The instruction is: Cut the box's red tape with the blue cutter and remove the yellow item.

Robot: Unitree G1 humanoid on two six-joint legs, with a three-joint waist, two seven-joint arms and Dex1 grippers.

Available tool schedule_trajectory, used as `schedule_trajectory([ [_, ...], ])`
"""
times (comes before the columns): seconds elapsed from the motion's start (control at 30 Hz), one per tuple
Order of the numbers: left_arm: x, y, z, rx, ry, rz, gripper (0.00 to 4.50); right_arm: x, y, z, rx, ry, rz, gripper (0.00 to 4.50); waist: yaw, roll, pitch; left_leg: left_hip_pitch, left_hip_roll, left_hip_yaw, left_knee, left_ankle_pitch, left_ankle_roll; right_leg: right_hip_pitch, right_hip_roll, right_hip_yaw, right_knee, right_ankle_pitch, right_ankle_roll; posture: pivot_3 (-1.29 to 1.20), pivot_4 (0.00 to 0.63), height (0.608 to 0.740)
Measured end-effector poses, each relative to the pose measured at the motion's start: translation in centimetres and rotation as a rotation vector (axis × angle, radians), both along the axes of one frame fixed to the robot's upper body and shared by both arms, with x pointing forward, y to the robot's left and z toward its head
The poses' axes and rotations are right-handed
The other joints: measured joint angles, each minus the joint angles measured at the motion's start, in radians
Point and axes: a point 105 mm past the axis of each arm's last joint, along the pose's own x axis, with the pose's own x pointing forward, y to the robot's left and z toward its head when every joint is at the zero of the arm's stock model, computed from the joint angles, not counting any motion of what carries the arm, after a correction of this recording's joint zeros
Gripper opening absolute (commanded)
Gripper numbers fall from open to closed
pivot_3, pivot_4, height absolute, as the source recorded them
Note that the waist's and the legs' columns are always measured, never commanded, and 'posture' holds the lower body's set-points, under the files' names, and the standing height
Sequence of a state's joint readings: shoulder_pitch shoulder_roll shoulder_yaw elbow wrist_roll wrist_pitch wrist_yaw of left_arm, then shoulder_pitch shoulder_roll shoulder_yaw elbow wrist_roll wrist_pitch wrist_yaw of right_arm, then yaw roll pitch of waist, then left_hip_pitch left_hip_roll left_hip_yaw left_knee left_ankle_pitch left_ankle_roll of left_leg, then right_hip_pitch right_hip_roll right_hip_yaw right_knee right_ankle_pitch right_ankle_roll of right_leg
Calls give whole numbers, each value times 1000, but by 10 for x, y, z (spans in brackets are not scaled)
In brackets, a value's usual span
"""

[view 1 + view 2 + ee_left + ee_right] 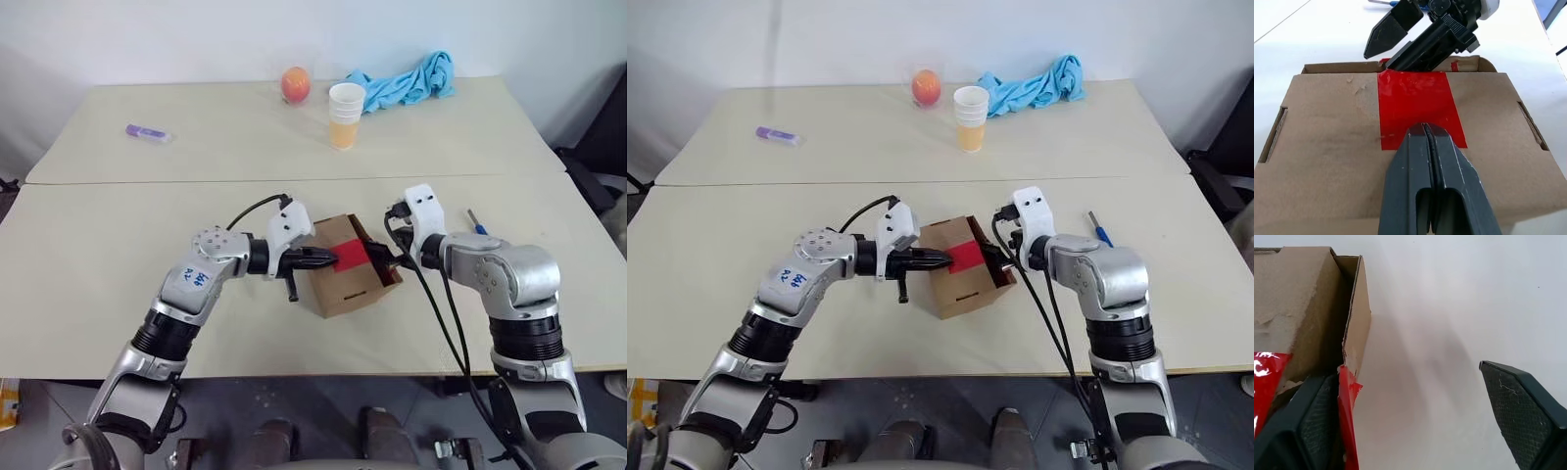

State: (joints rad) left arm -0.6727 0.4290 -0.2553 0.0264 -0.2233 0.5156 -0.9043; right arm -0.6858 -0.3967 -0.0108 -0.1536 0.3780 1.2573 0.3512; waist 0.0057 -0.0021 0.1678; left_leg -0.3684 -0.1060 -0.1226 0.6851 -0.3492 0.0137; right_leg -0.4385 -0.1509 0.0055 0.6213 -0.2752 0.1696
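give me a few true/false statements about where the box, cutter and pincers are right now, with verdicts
1. The left pincer is shut, its tips resting over the red tape on the box. True.
2. The right pincer is shut on the blue cutter. False: its jaws stand wide open, one finger at the box's taped edge, and the blue cutter lies on the table beside the right arm.
3. A white cup stands on the far table near a blue cloth. True.
4. The purple-and-white marker lies on top of the box. False: the marker lies on the far table, to the left, well apart from the box.
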Motion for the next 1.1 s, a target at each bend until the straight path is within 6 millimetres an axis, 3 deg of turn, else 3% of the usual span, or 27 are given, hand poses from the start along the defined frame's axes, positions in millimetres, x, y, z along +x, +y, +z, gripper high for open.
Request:
schedule_trajectory([
  [0.6, 5, -10, 0, 20, -10, 11, 0, 9, 2, 1, -5, -23, -44, 4418, -4, 0, 0, 0, 0, 0, 0, 0, 0, 0, 0, 0, 0, 0, 0, 0, 150, 740],
  [0.73, 4, -9, -1, 30, 0, 13, 0, 15, -8, -3, -22, -13, -103, 4418, -4, 0, 0, 1, 0, 0, 0, 0, 0, 0, 0, 0, 0, 0, 0, 0, 150, 740],
  [0.9, 3, -7, -1, 38, -2, 15, 0, 21, -35, -6, -62, -20, -206, 4418, -8, 1, -1, 1, 0, 0, -1, 0, 0, 0, 0, 0, 0, 0, 0, 0, 150, 740],
  [1.1, 3, -7, -1, 38, 0, 16, 0, 20, -33, -15, -104, -45, -183, 4418, -9, 2, -2, 1, 0, 0, -1, 0, 0, 0, 0, 0, 0, 0, 0, 0, 150, 740],
])
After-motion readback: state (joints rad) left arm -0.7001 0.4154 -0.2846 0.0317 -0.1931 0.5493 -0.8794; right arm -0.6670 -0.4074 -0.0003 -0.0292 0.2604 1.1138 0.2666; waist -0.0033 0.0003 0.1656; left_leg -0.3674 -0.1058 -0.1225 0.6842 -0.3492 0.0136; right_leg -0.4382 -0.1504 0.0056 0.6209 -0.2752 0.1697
